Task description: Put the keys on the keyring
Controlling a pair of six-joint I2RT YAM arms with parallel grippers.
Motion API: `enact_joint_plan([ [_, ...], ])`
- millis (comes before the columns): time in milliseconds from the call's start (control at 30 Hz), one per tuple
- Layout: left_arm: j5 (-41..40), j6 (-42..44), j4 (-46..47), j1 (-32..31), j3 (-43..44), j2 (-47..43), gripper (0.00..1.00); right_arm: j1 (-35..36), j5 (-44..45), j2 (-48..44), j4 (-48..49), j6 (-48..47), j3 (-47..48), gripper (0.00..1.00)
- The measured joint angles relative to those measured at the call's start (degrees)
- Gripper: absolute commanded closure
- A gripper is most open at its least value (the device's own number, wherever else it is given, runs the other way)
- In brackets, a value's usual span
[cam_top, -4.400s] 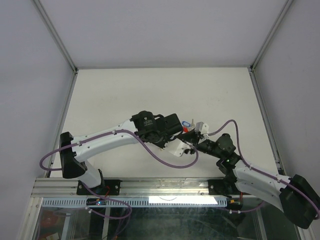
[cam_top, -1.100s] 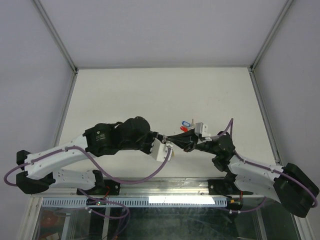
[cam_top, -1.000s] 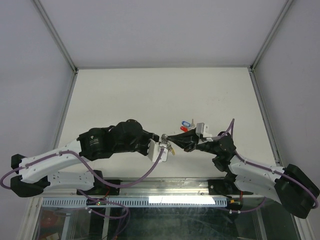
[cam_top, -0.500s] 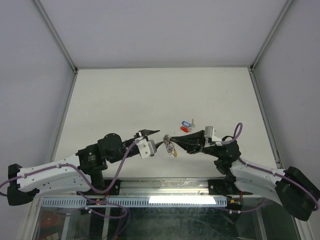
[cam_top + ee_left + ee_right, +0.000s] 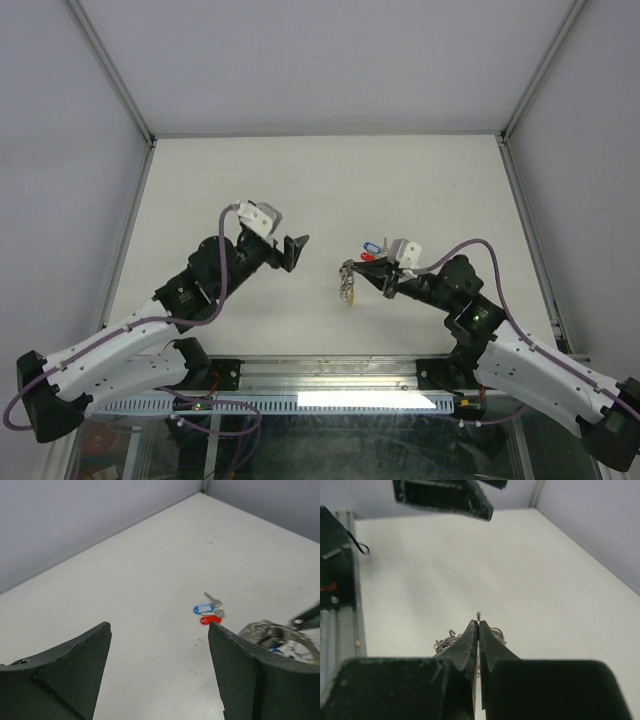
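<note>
My right gripper (image 5: 362, 272) (image 5: 478, 622) is shut on the keyring (image 5: 347, 282), a silvery ring with a bit of yellow that dangles from its tips above the table. In the right wrist view, silvery loops of the keyring (image 5: 446, 641) show on both sides of the closed jaws. My left gripper (image 5: 296, 247) (image 5: 160, 626) stands open and empty, to the left of the ring and apart from it. Two keys lie on the table, one with a blue tag (image 5: 371, 246) (image 5: 203, 609) and one with a red tag (image 5: 368, 257) (image 5: 210, 620). The keyring (image 5: 270, 631) shows at the right edge.
The white table (image 5: 300, 190) is enclosed by grey walls with metal corner posts. An aluminium rail (image 5: 300, 375) runs along the near edge by the arm bases. The left gripper's housing (image 5: 442, 497) hangs at the top of the right wrist view.
The left gripper has opened, let go near the ring and pulled back to the left and upward. The right gripper stays shut on the keyring and has shifted slightly.
</note>
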Motion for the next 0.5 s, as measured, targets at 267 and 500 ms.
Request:
enact_joint_plan([
  [267, 7.58, -12.55, -6.51, 21.09, 3.02, 7.45, 0.19, 0.0, 9.92, 4.85, -36.2, -8.7, 16.92, 1.0],
  [500, 8.63, -15.87, -9.73, 23.15, 3.43, 7.78, 0.17, 0.46, 10.82, 17.81, -42.97, -8.87, 20.55, 1.0],
])
